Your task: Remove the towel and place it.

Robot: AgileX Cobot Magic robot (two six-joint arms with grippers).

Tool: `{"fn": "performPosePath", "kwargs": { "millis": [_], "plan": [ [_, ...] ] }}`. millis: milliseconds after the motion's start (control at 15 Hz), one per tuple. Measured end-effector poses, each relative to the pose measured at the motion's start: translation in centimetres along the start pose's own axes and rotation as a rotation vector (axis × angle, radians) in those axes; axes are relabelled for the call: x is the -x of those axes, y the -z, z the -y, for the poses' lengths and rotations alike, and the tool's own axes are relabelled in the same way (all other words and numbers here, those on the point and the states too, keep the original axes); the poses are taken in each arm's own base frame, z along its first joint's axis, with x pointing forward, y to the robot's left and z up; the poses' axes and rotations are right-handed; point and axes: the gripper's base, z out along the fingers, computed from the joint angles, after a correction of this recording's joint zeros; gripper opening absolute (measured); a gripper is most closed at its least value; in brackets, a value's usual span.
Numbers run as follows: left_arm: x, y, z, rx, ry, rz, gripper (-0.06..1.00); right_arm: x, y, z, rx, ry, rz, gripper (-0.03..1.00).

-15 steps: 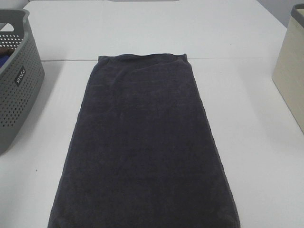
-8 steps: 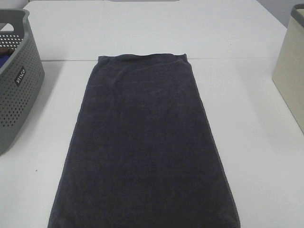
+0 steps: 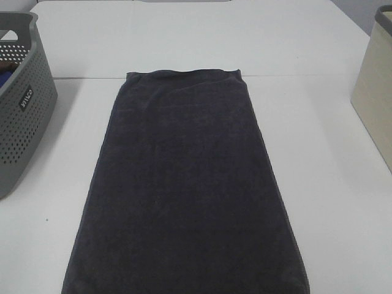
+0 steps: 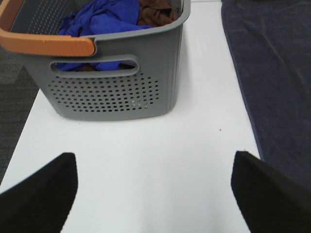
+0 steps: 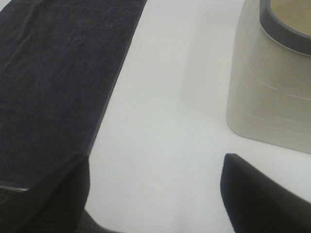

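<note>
Towel (image 3: 184, 184) lies flat between grey basket (image 3: 21, 110) and beige bin (image 3: 375, 92); both claws gape empty.

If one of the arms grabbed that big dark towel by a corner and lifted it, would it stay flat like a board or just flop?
Most likely flop: the towel looks like soft terry cloth lying limp and flat on the table. It is long, so much of it would probably drag or hang below the fingers. Its fuzzy surface should grip well rather than slip.
</note>
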Motion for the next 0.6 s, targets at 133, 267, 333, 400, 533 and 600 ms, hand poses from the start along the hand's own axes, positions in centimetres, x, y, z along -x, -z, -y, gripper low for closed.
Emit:
{"fn": "performPosePath", "kwargs": {
  "millis": [133, 267, 333, 400, 533, 600],
  "plan": [
    [-0.04, -0.73, 0.52, -0.056, 0.012, 0.028, 0.81, 0.0, 0.0, 0.0, 0.0, 0.0, 0.0, 0.73],
    [0.04, -0.77, 0.66, -0.072, 0.011, 0.039, 0.81, 0.0, 0.0, 0.0, 0.0, 0.0, 0.0, 0.73],
    [0.04, -0.76, 0.69, -0.075, 0.01, 0.039, 0.81, 0.0, 0.0, 0.0, 0.0, 0.0, 0.0, 0.73],
    [0.04, -0.76, 0.7, -0.075, 0.01, 0.039, 0.81, 0.0, 0.0, 0.0, 0.0, 0.0, 0.0, 0.73],
    [0.04, -0.75, 0.69, -0.094, 0.001, 0.039, 0.81, 0.0, 0.0, 0.0, 0.0, 0.0, 0.0, 0.73],
    [0.03, -0.74, 0.68, -0.107, -0.006, 0.039, 0.81, 0.0, 0.0, 0.0, 0.0, 0.0, 0.0, 0.73]
  ]
}}
